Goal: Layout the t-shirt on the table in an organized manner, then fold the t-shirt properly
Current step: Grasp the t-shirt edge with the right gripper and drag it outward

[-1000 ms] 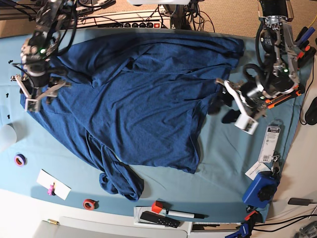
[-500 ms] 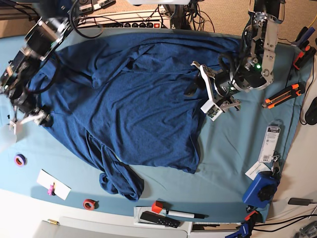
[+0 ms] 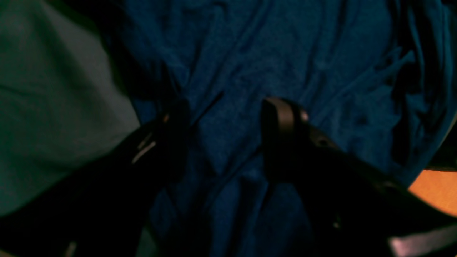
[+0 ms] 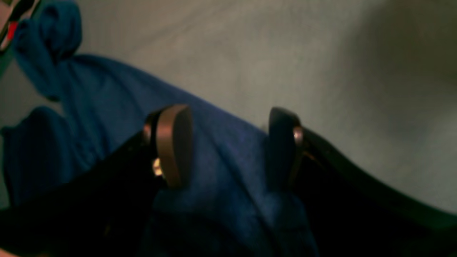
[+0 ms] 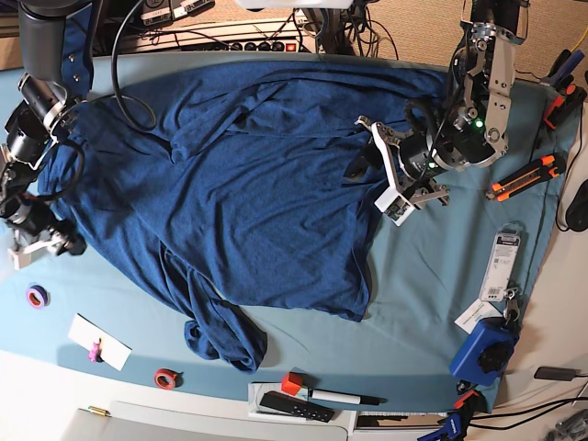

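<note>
Navy-blue heathered knit t-shirt (image 5: 248,184) sprawls rumpled across the teal-clothed table (image 5: 413,276), each side lying beneath a spread, empty end effector: left (image 5: 390,170), right (image 5: 41,243).

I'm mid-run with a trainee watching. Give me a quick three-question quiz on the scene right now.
1. True or false: the t-shirt lies flat and smooth on the table.
2. Which gripper is over the shirt's edge beside bare table cloth: (a) left gripper, (b) right gripper?
3. Fill in: both grippers are ____ (open/shut).

Key: 1 false, it is wrinkled and bunched at one corner; 2 b; 3 open.
</note>
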You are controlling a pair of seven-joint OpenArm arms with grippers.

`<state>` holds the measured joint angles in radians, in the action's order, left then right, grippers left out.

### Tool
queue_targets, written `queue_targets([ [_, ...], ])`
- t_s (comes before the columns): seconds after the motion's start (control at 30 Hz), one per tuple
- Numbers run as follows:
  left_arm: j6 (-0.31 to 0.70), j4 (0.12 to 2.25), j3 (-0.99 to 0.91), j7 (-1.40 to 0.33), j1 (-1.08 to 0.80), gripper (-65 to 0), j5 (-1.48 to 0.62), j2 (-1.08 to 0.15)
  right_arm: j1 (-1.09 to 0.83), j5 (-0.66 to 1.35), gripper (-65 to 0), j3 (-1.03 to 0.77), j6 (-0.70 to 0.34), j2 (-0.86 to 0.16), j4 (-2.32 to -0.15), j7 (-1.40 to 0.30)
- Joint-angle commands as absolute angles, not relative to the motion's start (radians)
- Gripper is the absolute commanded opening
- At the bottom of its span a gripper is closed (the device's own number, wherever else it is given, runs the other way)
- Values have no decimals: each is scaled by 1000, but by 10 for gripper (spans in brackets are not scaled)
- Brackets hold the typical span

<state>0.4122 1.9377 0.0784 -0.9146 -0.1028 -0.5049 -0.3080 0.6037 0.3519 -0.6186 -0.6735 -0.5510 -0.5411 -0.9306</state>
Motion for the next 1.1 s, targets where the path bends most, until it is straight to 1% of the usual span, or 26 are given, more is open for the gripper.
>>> queue_targets([
  [0.0, 414, 1954, 76, -890, -91, -326, -516, -313, 627, 338, -311, -602, -668, -579, -552, -897],
  [0.1, 414, 1954, 76, -889, -91, -326, -516, -313, 609, 290, -311, -525, -628, -576, -548, -891],
  [0.27, 403, 1954, 75, -889, -91, -326, -515, -313, 586, 324, -311, -378, -628, -563, -548, -893],
  [0.37, 400, 1954, 75, -889, -91, -326, -515, -313, 582, 324, -311, -323, -628, -545, -548, -893],
  [0.43, 400, 1954, 75, -889, -91, -326, -515, -313, 581, 324, -311, -305, -637, -534, -548, -894],
  [0.57, 400, 1954, 75, -867, -91, -326, -508, -313, 582, 352, -311, -302, -697, -524, -548, -908],
  [0.7, 400, 1954, 75, -863, -88, -326, -485, -313, 582, 432, -311, -302, -698, -530, -549, -928],
  [0.83, 399, 1954, 75, -863, -88, -326, -486, -313, 582, 433, -316, -302, -698, -533, -549, -931],
  [0.87, 399, 1954, 75, -863, -88, -326, -486, -313, 582, 433, -329, -302, -698, -535, -549, -930],
  [0.9, 399, 1954, 75, -863, -88, -326, -485, -313, 582, 432, -368, -302, -698, -538, -549, -928],
  [0.93, 399, 1954, 75, -863, -88, -326, -485, -313, 582, 432, -428, -302, -698, -541, -549, -926],
  [0.97, 399, 1954, 76, -863, -86, -326, -485, -313, 582, 428, -512, -302, -698, -544, -549, -923],
  [1.0, 400, 1954, 75, -862, -85, -326, -485, -313, 582, 421, -612, -302, -698, -548, -550, -920],
  [1.03, 399, 1954, 75, -863, -82, -326, -485, -313, 582, 413, -650, -303, -698, -551, -550, -917],
  [1.07, 398, 1953, 75, -858, -80, -326, -482, -313, 582, 402, -650, -303, -698, -556, -550, -914],
])
